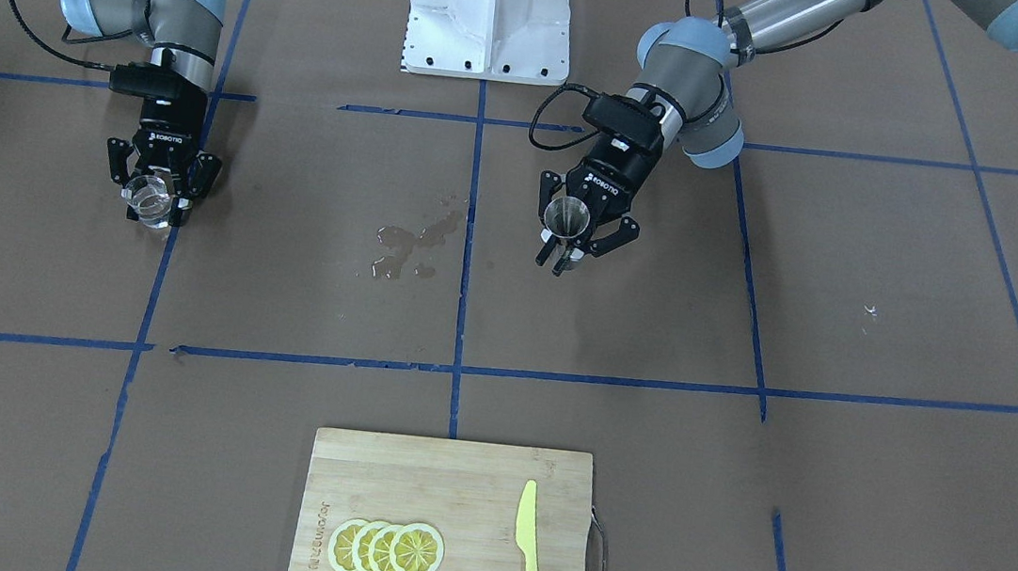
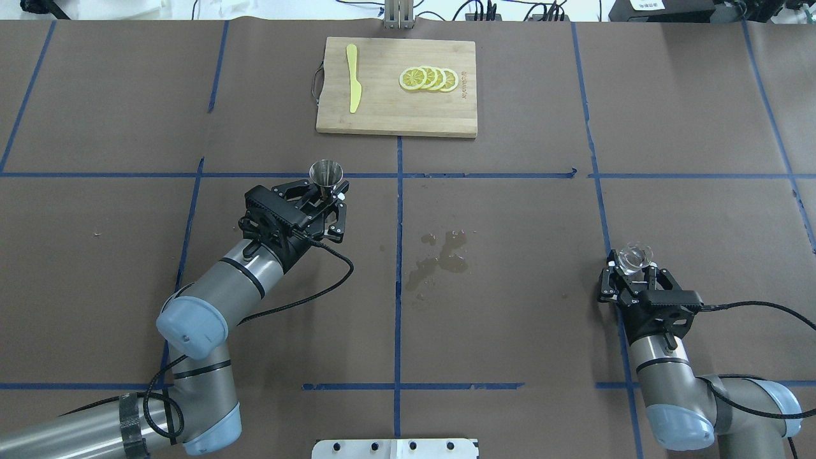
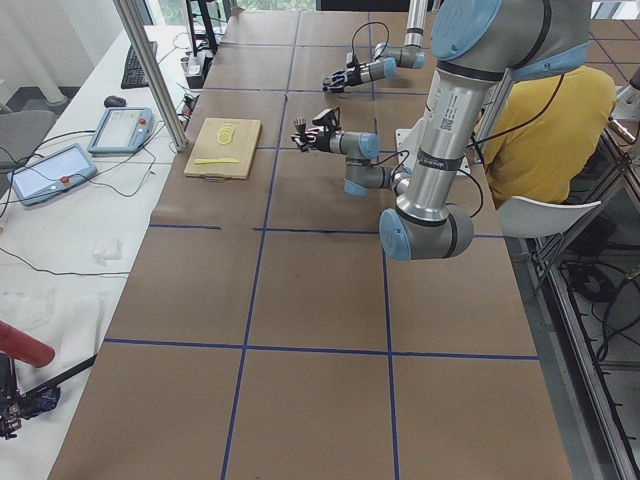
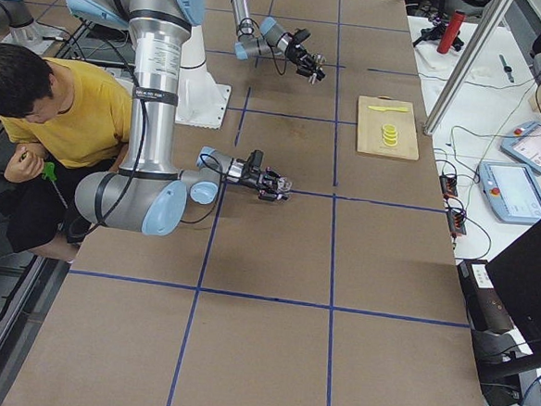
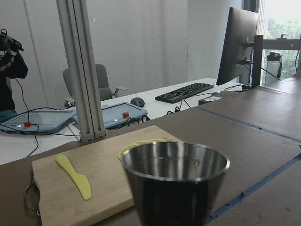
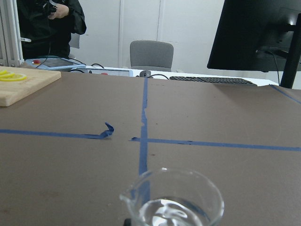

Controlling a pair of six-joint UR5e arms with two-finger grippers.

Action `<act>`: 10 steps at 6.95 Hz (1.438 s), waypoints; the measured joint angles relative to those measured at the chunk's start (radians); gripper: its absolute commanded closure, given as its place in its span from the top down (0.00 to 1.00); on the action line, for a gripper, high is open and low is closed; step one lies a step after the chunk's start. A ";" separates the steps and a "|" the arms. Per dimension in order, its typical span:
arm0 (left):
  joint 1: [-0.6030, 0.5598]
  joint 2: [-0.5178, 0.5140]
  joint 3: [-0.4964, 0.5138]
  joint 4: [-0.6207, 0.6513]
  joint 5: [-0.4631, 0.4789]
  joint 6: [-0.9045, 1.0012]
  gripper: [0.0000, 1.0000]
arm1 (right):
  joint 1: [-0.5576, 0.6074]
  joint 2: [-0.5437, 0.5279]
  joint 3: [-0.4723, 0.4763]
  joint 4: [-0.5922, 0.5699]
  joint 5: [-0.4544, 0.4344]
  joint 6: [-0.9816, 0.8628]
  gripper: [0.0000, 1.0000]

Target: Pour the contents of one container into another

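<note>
The small clear glass cup (image 2: pixel 635 256) holds some clear liquid (image 6: pixel 169 211) and has its pouring lip at the near left in the right wrist view. My right gripper (image 2: pixel 634 269) is shut on it, low over the table's right side; the cup (image 1: pixel 149 196) stays upright. The steel jigger (image 2: pixel 326 173) stands upright in my left gripper (image 2: pixel 324 194), which is shut on its narrow waist left of the centre line. Its open top (image 5: pixel 175 162) fills the bottom of the left wrist view. The two containers are far apart, about a grid square and a half.
A wet spill (image 2: pixel 440 255) darkens the paper between the arms. At the far edge, a wooden cutting board (image 2: pixel 382 121) carries lemon slices (image 2: pixel 428 78) and a yellow knife (image 2: pixel 352 76). A person in a yellow shirt (image 4: pixel 68 105) sits beside the robot's base.
</note>
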 measured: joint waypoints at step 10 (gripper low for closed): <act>0.008 -0.058 0.063 0.000 -0.002 -0.001 0.00 | -0.011 0.234 0.085 0.129 -0.097 -0.384 0.00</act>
